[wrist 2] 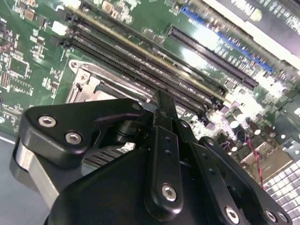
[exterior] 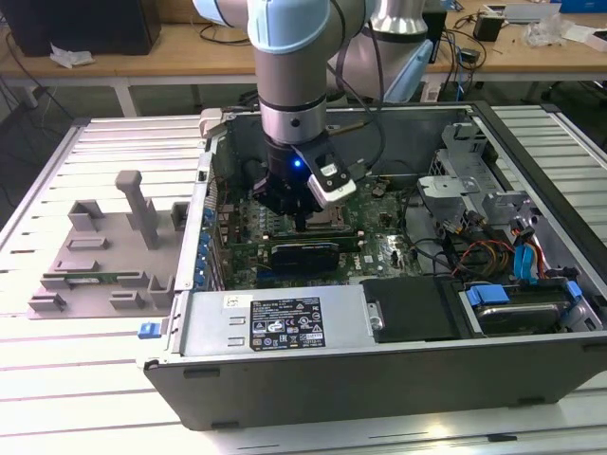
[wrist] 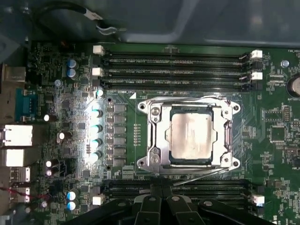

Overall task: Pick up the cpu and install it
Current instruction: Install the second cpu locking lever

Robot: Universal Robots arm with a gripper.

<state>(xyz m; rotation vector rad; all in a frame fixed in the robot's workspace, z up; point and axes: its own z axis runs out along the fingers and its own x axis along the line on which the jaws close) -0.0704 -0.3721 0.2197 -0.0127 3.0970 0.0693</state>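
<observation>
The cpu [wrist: 191,136], a small square chip with a dull silver top, lies flat inside the metal-framed socket [wrist: 152,136] on the green motherboard [wrist: 126,126]. In the first wrist view my gripper [wrist: 161,188] stands beside the socket, apart from the chip, its fingers shut together with nothing between them. In the second wrist view the gripper [wrist 2: 163,101] points down next to the socket frame [wrist 2: 86,79] and the long memory slots [wrist 2: 140,61]. In the exterior view the gripper [exterior: 303,220] hangs low inside the open computer case [exterior: 285,370], over the board's middle.
A grey plastic tray [exterior: 95,256] with an upright post lies on the table at the exterior view's left of the case. A long black card [exterior: 303,254] sits in the board in front of the gripper. Drive cages and cables [exterior: 493,237] crowd the case's right side.
</observation>
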